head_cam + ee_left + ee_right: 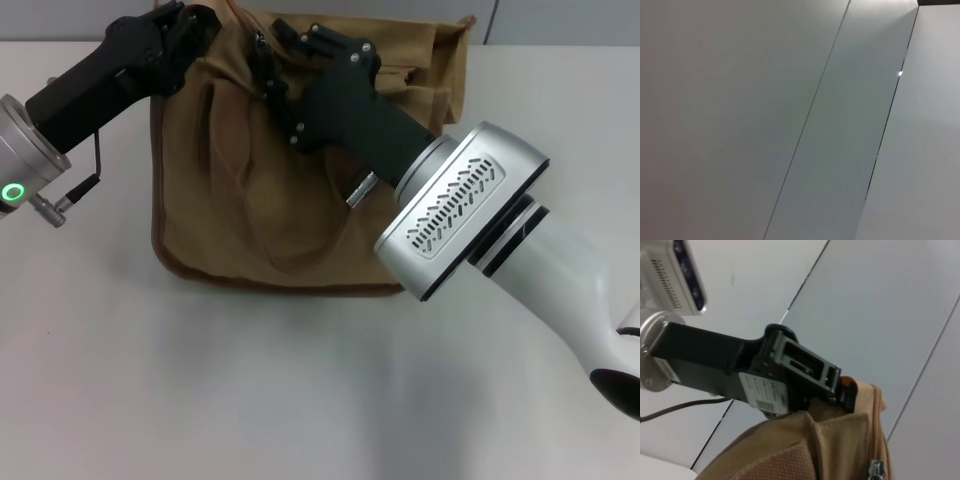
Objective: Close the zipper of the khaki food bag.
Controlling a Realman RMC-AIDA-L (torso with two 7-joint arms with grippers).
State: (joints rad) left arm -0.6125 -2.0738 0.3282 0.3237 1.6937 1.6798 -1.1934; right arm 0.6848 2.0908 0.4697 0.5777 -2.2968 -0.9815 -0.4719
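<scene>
We seem to be in a lab or test room — a plain white counter (250,400) carries the work, and behind it stand bare grey wall panels (740,100) with thin seams — nothing homely about them.

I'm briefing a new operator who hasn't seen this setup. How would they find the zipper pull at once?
Start at the khaki bag lying on the white table. Go to its far end, where the left gripper clamps a corner and the right gripper reaches over. The pull sits there: the only small shiny silver metal piece on tan fabric.
</scene>
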